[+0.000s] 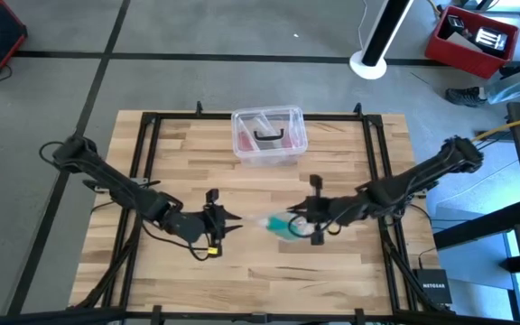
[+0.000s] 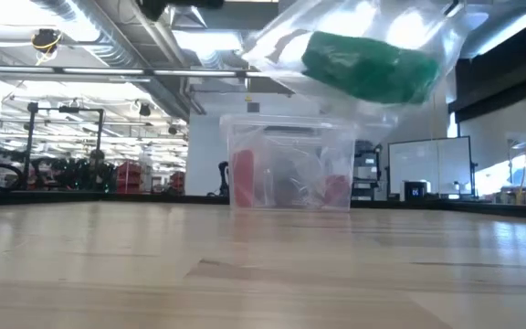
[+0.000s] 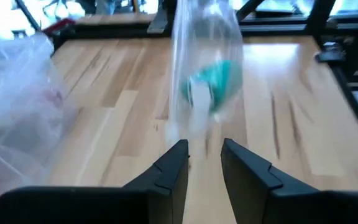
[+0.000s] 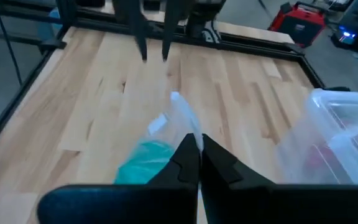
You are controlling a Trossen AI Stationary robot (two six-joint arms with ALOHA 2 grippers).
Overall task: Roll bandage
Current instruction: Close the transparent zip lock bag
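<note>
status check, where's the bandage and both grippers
Right gripper shut on clear bag, lifted off table. Bandage inside. Left gripper open, facing it, empty. Nothing between.

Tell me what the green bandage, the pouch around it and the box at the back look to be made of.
Bandage: matte teal-green soft fabric, probably; it looks dull and bunched. Pouch: thin clear plastic film; glossy, crinkled, see-through, pinched by the right gripper. Box: clear rigid plastic, likely; straight walls, pinkish contents visible through them.
</note>
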